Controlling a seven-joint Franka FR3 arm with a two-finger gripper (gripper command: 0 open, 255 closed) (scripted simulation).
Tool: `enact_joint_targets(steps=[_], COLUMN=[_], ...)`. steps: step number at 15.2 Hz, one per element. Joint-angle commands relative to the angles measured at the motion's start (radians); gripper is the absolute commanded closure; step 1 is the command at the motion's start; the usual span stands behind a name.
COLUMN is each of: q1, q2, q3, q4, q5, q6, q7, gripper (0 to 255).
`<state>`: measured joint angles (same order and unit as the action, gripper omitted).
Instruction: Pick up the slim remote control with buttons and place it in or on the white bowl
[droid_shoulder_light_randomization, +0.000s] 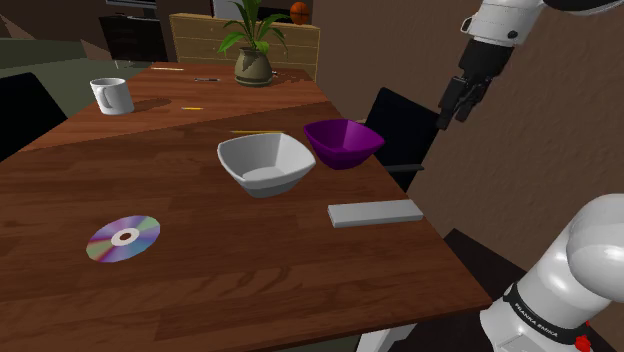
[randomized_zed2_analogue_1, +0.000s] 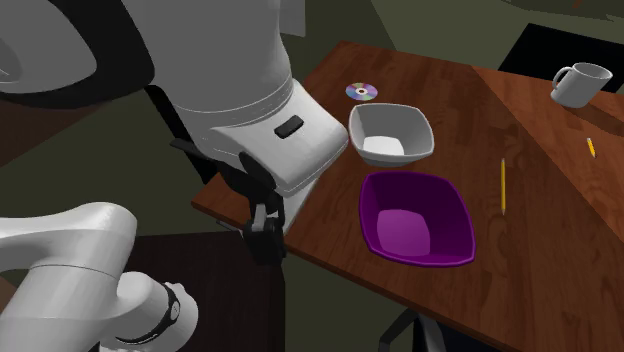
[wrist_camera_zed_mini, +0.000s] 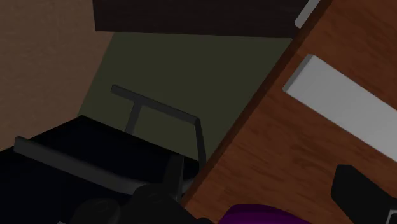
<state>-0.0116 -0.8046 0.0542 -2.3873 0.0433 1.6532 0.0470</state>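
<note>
The remote (droid_shoulder_light_randomization: 375, 212) is a slim, plain grey slab lying flat near the table's edge at the shoulder view's right, in front of the bowls. The wrist view shows the remote (wrist_camera_zed_mini: 343, 105) on the wood, off to one side of the gripper. The white bowl (droid_shoulder_light_randomization: 265, 163) stands upright and empty mid-table, seen again as the white bowl (randomized_zed2_analogue_1: 392, 133). My gripper (droid_shoulder_light_randomization: 453, 108) hangs open and empty, high above and beyond the table edge, over a black chair, well apart from the remote. In the second exterior view the gripper (randomized_zed2_analogue_1: 265, 240) sits just off the table's edge. One fingertip (wrist_camera_zed_mini: 359, 191) shows.
A purple bowl (droid_shoulder_light_randomization: 343, 142) stands right beside the white bowl, towards the gripper. A disc (droid_shoulder_light_randomization: 123, 240), a white mug (droid_shoulder_light_randomization: 112, 96) and a potted plant (droid_shoulder_light_randomization: 254, 50) are spread over the table. A black chair (droid_shoulder_light_randomization: 400, 125) stands at the table edge under the gripper. A pencil (randomized_zed2_analogue_1: 502, 185) lies past the bowls.
</note>
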Motion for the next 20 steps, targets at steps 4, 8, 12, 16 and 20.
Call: enact_joint_targets(steps=[4,8,12,16,20], q1=[0.060,0.139,0.216,0.292,0.339], q2=[0.052,0.121,0.188,0.251,0.293], q3=[0.021,0.051,0.084,0.119,0.143], q4=[-0.027,-0.060,-0.093,-0.127,-0.159], q5=[0.009,0.020,0.030,0.039,0.045], q6=[0.070,0.160,0.247,0.331,0.397], q7=[-0.082,-0.191,-0.299,-0.406,-0.472], gripper=[0,0,0,0,0])
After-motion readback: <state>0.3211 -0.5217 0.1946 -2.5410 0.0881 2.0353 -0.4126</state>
